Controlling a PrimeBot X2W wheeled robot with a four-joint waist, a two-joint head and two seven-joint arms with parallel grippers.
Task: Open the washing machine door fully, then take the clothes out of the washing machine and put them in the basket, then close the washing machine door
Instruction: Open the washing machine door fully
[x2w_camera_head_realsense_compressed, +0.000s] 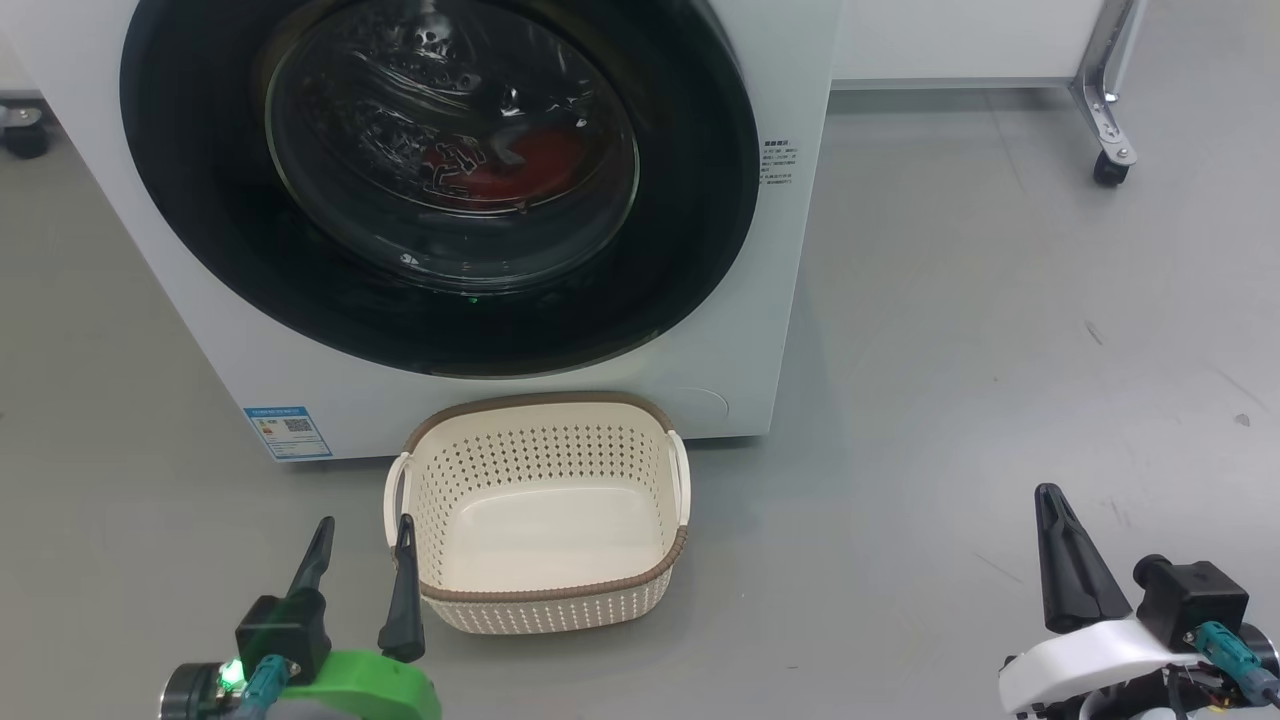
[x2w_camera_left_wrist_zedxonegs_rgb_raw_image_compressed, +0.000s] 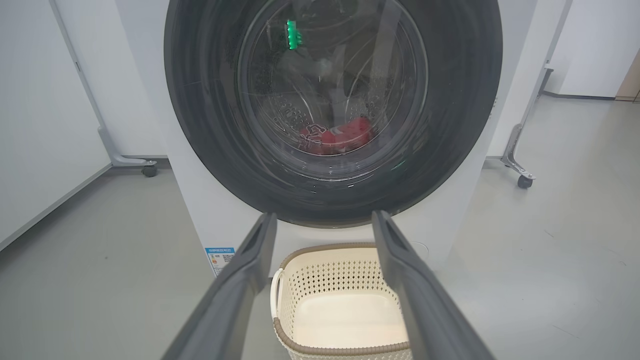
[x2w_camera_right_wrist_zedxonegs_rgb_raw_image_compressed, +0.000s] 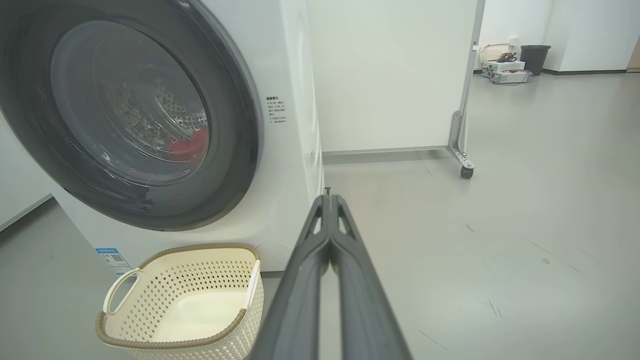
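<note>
The washing machine door (x2w_camera_head_realsense_compressed: 400, 230) is shut, barring the way to the clothes (x2w_camera_head_realsense_compressed: 510, 165) behind its glass. The basket (x2w_camera_head_realsense_compressed: 550, 592) stands just before the washing machine (x2w_camera_head_realsense_compressed: 790, 250), open on top. The floor (x2w_camera_head_realsense_compressed: 1000, 380) to the right lies free up to a wheeled frame leg (x2w_camera_head_realsense_compressed: 1105, 120).

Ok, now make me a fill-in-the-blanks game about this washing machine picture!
1. The washing machine door is ____.
2. The clothes inside are coloured ____.
3. The basket is ____.
4. The right end effector is shut, while the left end effector is ____.

Missing words: closed, red, empty, open.
</note>
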